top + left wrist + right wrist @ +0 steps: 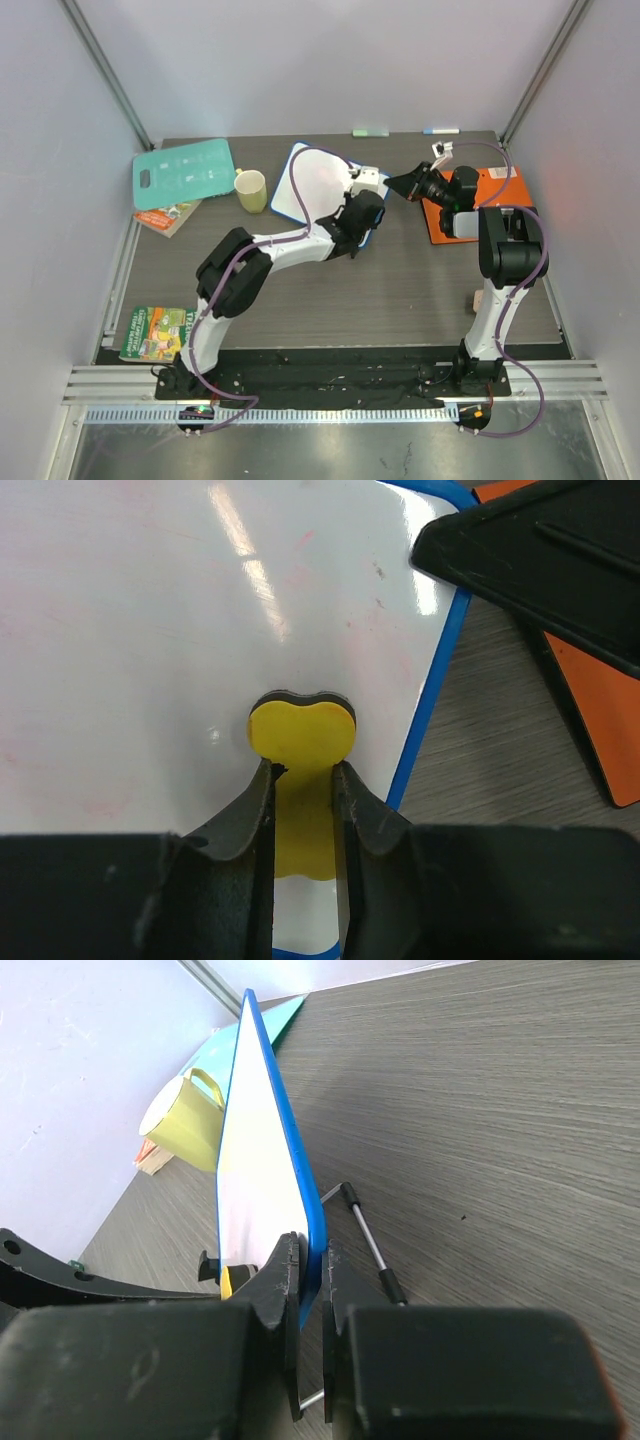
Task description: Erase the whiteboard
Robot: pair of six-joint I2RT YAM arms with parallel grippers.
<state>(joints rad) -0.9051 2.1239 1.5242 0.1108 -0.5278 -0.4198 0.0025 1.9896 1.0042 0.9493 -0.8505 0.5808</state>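
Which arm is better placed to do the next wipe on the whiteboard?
Left. The left gripper is shut on the yellow eraser, which sits on the whiteboard face. The right gripper is clamped on the board's blue edge, probably steadying it.

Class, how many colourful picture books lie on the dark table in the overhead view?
2. One colourful picture book sits at the far left, partly under the teal cutting board; the other book lies at the near-left corner. Others may be hidden.
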